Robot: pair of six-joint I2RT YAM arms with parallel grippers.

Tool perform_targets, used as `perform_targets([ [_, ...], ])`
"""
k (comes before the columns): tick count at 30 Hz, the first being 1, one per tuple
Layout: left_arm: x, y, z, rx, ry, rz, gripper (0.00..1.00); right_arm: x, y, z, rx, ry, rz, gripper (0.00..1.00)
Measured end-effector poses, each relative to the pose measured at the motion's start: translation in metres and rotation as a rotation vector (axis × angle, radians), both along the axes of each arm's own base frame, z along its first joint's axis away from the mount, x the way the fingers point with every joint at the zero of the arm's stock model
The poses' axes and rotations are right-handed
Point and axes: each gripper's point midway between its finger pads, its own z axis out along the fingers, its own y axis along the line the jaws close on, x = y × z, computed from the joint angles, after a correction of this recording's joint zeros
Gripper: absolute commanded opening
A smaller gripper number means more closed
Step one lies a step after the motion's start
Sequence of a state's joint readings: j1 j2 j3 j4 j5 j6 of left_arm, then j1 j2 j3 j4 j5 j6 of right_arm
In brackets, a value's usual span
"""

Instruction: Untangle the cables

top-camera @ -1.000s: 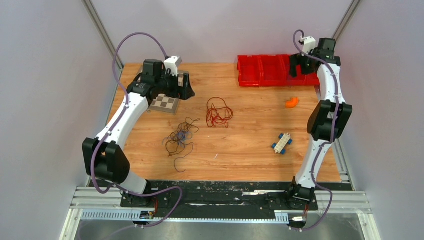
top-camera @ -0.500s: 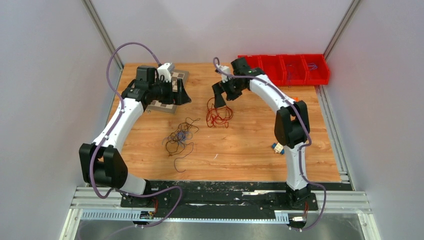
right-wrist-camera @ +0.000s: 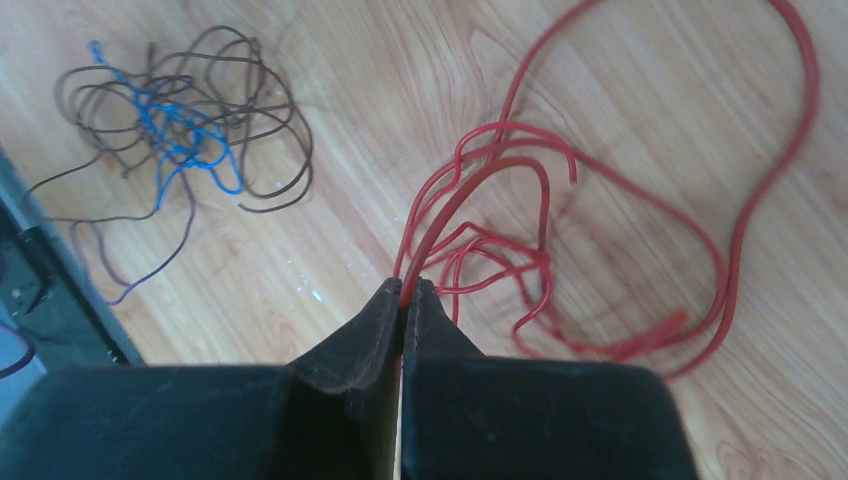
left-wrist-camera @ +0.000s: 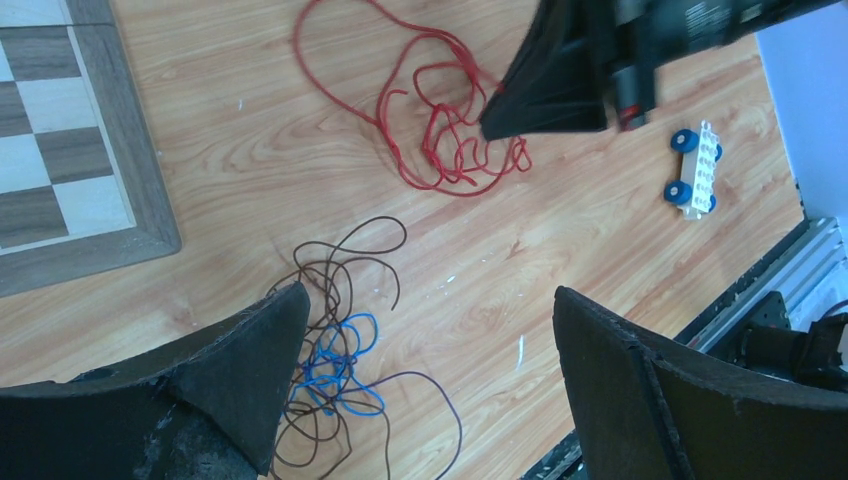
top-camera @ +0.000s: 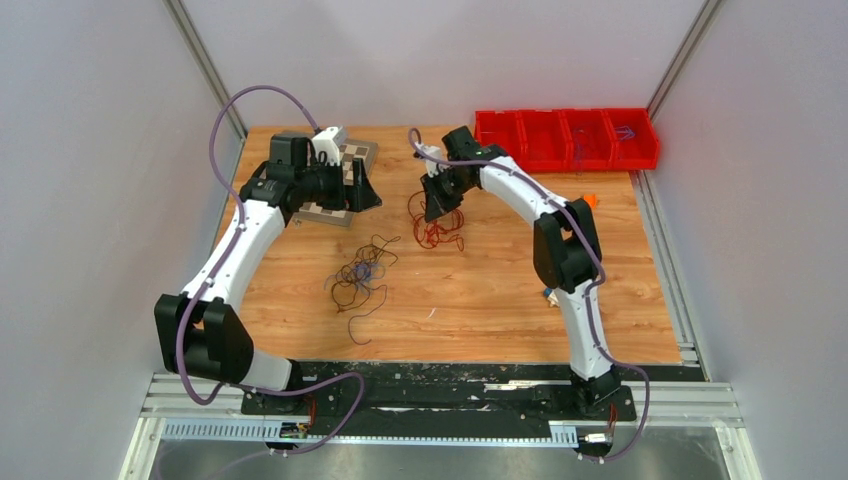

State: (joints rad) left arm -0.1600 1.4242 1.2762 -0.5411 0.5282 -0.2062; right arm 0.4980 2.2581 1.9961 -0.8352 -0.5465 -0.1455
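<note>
One red cable (right-wrist-camera: 455, 200), thin glossy loops, pinched by right claw (right-wrist-camera: 406, 288)

Top cam: fixed high above & behind the arm bases (top-camera: 270, 388), looks down & forward, far enough to take in the whole table (top-camera: 500, 300). Left wrist cam: mid height, faces down on the table's middle between the left gripper (left-wrist-camera: 430, 295) fingers, also catches the right gripper (left-wrist-camera: 490, 125). Right wrist cam: very near the wood, looks down along its own fingers (right-wrist-camera: 370, 340). All 3 views share the red cable (top-camera: 438, 232) & the brown-blue bundle (top-camera: 360, 275).
</note>
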Motion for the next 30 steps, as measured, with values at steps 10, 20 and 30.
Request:
perform_targets([
  [10,-0.013,0.0,0.035,-0.031,-0.128,-0.015,1.0,-0.077,-0.023,0.354,0.513,-0.67,0.138,0.0],
  [20,-0.037,0.003,0.074,-0.072,-0.322,-0.02,1.0,-0.155,-0.067,0.476,0.652,-1.059,0.128,0.0],
  [30,-0.053,-0.01,0.056,-0.097,-0.303,-0.146,1.0,-0.084,-0.042,0.328,0.442,-0.683,0.032,0.0],
])
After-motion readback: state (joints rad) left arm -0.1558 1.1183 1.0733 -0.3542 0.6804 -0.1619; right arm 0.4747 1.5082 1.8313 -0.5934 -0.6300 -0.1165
